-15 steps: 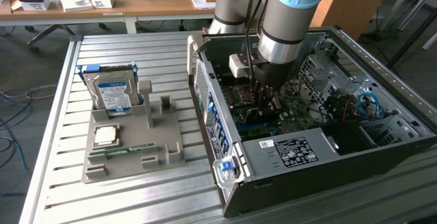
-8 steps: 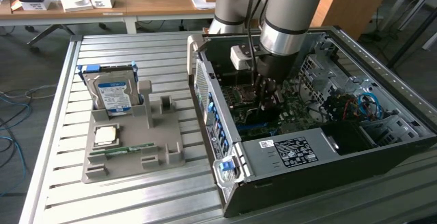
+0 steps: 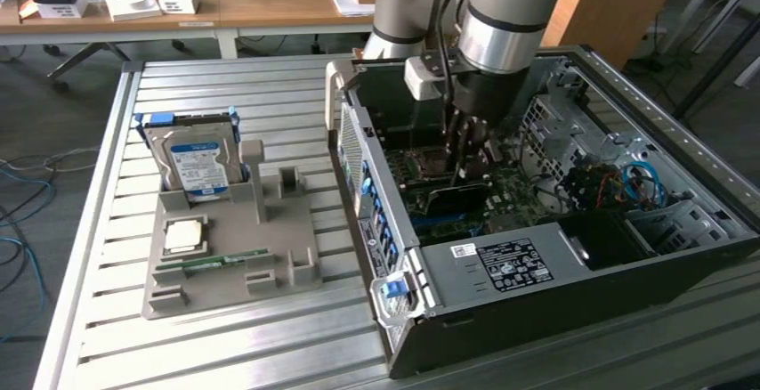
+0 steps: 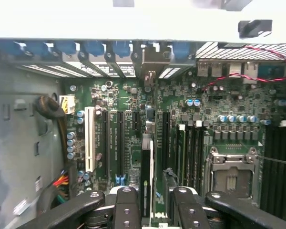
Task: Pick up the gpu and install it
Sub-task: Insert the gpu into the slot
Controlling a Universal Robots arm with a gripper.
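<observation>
- Shows the tool inside the open computer case, part open around the top edge of the gpu; masks the gap partly behind the fingers in the exterior view.
- Presents the gpu edge-on in the wrist view, upright, near end cut off between the fingers.
- Sets the long axis parallel to the motherboard slots; leaves contact with them unclear.

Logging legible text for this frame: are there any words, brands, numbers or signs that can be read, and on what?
No text is legible.
hard drive, blue-white label: print too small to read.
black-and-white sticker in the computer case: text and symbols, too blurred to read.
small white sticker beside it: unreadable.
motherboard: markings too small to read.
</observation>
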